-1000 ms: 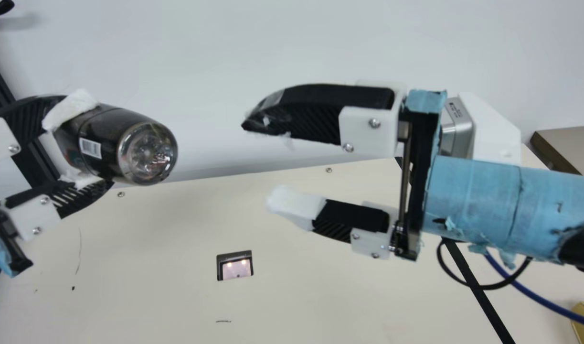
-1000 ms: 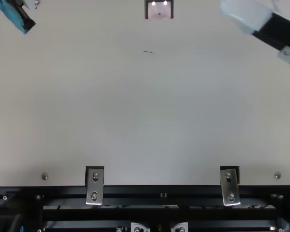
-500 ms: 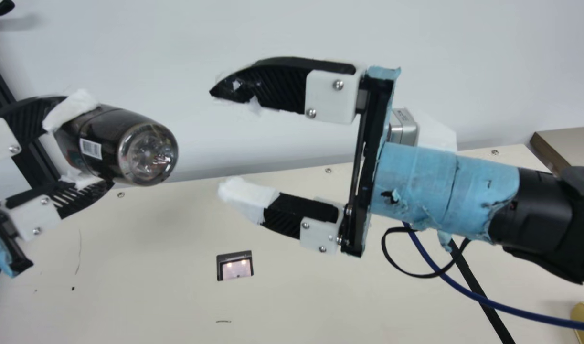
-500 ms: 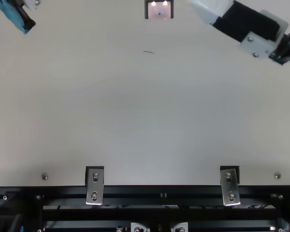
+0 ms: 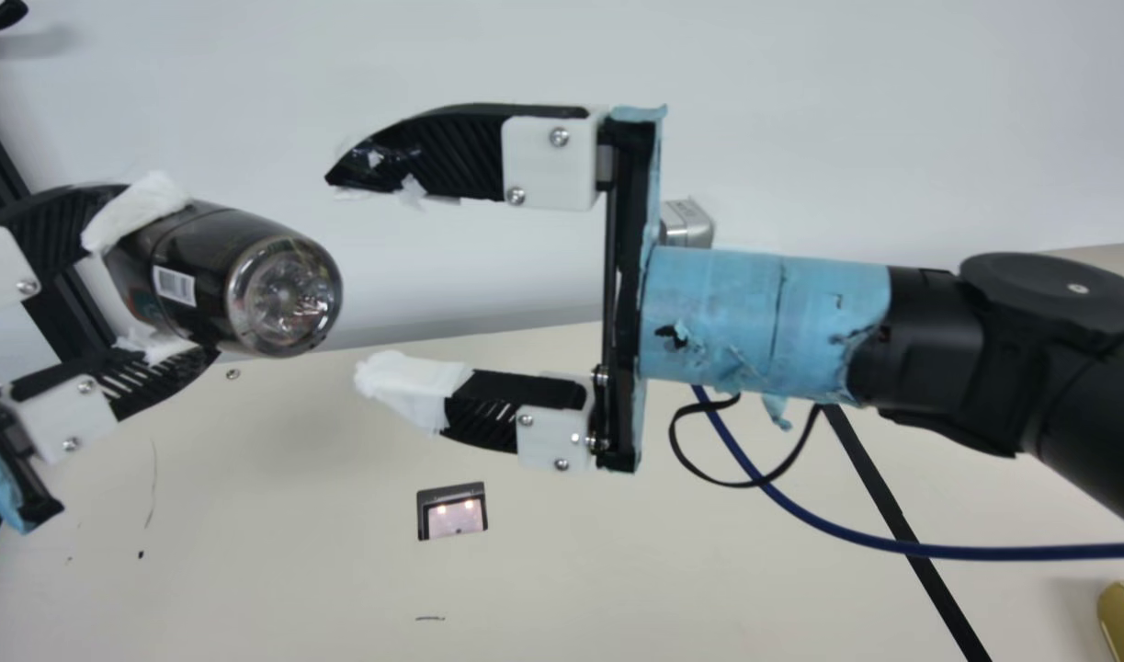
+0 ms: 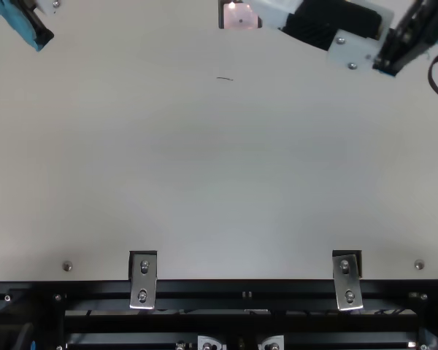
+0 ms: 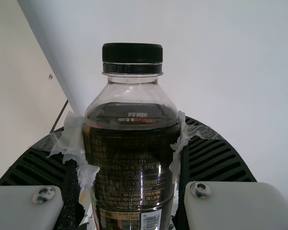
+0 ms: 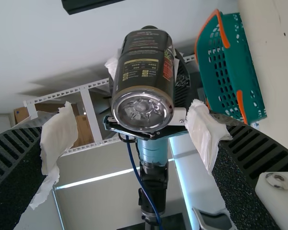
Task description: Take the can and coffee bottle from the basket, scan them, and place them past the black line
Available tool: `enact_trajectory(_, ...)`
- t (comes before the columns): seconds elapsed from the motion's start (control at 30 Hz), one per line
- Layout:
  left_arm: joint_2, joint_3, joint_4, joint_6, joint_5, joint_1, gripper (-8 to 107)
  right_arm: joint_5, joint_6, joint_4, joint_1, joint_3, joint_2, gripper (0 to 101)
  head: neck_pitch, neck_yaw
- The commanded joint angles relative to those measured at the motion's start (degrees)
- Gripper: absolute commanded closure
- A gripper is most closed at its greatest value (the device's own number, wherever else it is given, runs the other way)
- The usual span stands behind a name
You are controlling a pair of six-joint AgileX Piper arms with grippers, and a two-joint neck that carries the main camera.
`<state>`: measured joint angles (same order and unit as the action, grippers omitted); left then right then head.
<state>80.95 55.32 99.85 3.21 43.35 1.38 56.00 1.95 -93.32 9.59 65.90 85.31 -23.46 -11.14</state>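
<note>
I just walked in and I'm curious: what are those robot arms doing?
The robot's left pincer is holding the coffee bottle up in the air. Its right pincer is open in front of the bottle's bottom, not touching it. Maybe it will take the bottle next. The bottle isn't past the black line yet.

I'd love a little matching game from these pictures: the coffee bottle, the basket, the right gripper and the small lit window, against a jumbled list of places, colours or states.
1. Coffee bottle
2. Basket
3. Right gripper
4. Lit window

A. Open
B. Set into the tabletop
C. Held in the left gripper
D. Green with orange handles

Pairs: 1-C, 2-D, 3-A, 4-B
</note>
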Motion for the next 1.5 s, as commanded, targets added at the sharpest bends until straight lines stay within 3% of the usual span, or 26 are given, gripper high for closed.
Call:
enact_trajectory(0.0,0.0,0.0,0.0,0.0,0.0,0.0,89,0.2,1.4,0.0,0.3,1.2,1.2,0,-1.5,-1.1)
enact_trajectory(0.47,0.0,0.0,0.0,0.0,0.0,0.0,89,0.9,7.3,0.6,3.9,5.3,8.1,0,-1.5,-1.1)
enact_trajectory(1.17,0.0,0.0,0.0,0.0,0.0,0.0,89,-2.2,4.7,-6.6,7.6,8.6,12.5,0,-1.5,-1.1)
enact_trajectory(1.47,0.0,0.0,0.0,0.0,0.0,0.0,89,-2.2,7.7,-6.7,7.8,11.9,13.8,0,-1.5,-1.1)
